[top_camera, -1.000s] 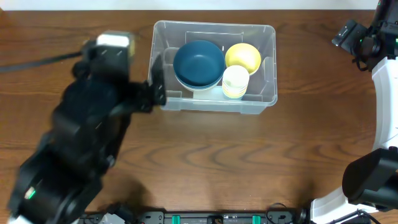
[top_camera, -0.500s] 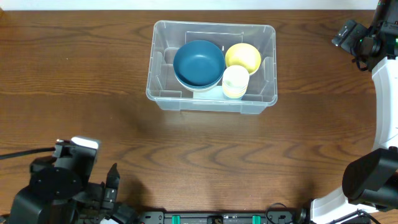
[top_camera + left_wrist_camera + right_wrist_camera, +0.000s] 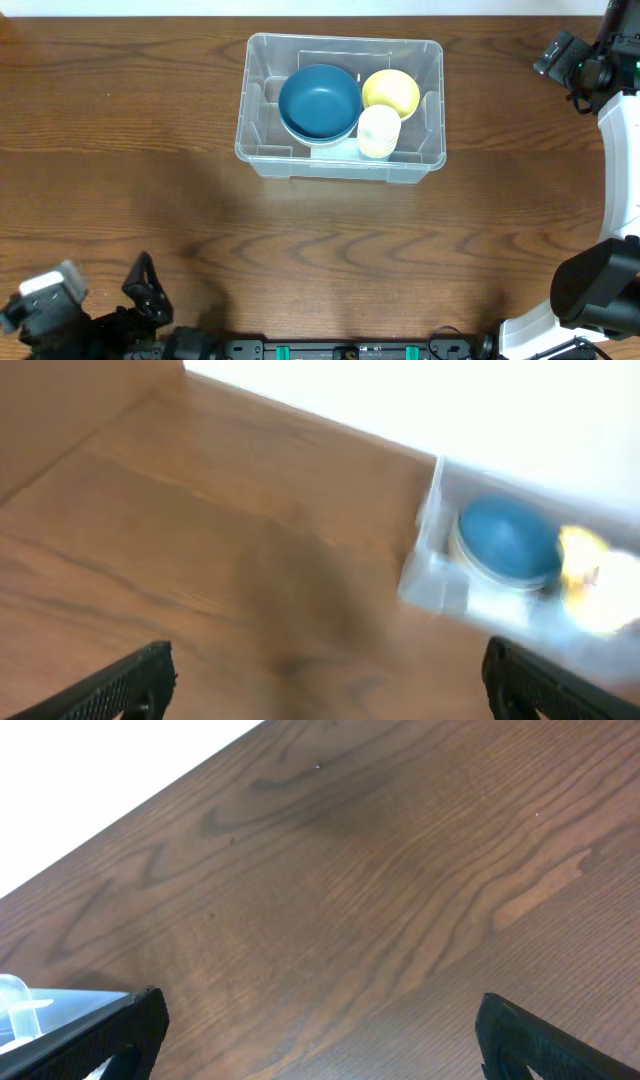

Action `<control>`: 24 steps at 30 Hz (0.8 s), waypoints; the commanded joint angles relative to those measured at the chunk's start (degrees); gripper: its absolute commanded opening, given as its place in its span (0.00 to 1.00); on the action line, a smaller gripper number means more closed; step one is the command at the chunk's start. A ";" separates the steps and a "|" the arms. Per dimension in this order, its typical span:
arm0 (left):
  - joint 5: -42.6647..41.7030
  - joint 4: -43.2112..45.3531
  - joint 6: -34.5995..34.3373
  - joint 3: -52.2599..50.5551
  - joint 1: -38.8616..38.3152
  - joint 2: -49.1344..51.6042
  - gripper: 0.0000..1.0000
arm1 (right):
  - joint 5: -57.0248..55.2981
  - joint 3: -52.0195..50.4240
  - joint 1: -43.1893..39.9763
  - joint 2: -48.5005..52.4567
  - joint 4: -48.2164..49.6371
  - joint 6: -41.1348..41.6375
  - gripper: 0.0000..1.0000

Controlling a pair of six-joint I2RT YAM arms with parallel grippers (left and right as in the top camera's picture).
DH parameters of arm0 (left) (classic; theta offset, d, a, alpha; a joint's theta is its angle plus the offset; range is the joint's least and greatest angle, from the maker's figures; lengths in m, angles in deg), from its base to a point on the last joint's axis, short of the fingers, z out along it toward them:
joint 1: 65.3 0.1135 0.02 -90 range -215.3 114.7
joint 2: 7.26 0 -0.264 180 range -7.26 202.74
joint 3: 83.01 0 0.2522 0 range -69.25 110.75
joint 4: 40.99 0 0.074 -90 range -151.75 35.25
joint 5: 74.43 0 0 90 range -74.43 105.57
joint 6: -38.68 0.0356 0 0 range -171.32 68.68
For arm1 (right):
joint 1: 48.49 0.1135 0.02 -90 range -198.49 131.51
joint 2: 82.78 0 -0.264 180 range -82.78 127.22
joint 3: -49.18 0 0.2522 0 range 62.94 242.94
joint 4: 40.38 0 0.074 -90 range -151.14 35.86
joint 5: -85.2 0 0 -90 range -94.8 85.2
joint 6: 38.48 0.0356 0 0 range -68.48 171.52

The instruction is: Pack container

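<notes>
The clear plastic container (image 3: 258, 160) stands at the back middle of the wooden table. Inside it are a blue bowl (image 3: 320, 100), a yellow bowl (image 3: 392, 90) and a pale yellow cup (image 3: 379, 131). It also shows blurred in the left wrist view (image 3: 428, 575), with the blue bowl (image 3: 508, 540) in it. My left gripper (image 3: 325, 685) is open and empty, high above the table's front left corner (image 3: 145, 295), far from the container. My right gripper (image 3: 320, 1040) is open and empty, at the far right edge (image 3: 562, 58); a container corner (image 3: 20, 1000) shows at its left.
Bare wooden table lies between both arms and the container. The right arm's base (image 3: 590, 290) stands at the front right. A black rail (image 3: 350, 350) runs along the front edge.
My left arm has pulled back from the container's left side to the front left corner of the table. The container and its contents have not moved. The right arm is still.
</notes>
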 commanded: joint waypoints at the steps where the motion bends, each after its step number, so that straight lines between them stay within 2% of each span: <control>1: -0.17 7.52 -4.63 -9.16 1.95 -6.01 0.98 | -0.31 0.66 0.15 -0.79 -0.07 0.46 0.99; 9: -0.13 35.39 -4.37 -34.36 2.43 -13.22 0.98 | -0.31 0.66 0.15 -0.79 -0.07 0.46 0.99; 16: -1.42 68.67 -4.63 -58.25 3.50 -14.16 0.98 | -0.31 0.66 0.15 -0.79 -0.07 0.46 0.99; 19: -2.32 79.34 -4.59 -66.07 3.82 -15.50 0.98 | -0.31 0.66 0.15 -0.79 -0.07 0.46 0.99; 22: -2.32 86.27 -4.59 -71.78 3.91 -17.75 0.98 | -0.31 0.66 0.15 -0.79 -0.07 0.46 0.99; 24: -2.27 85.90 -4.50 -73.07 3.93 -19.30 0.98 | -0.31 0.66 0.15 -0.79 -0.07 0.46 0.99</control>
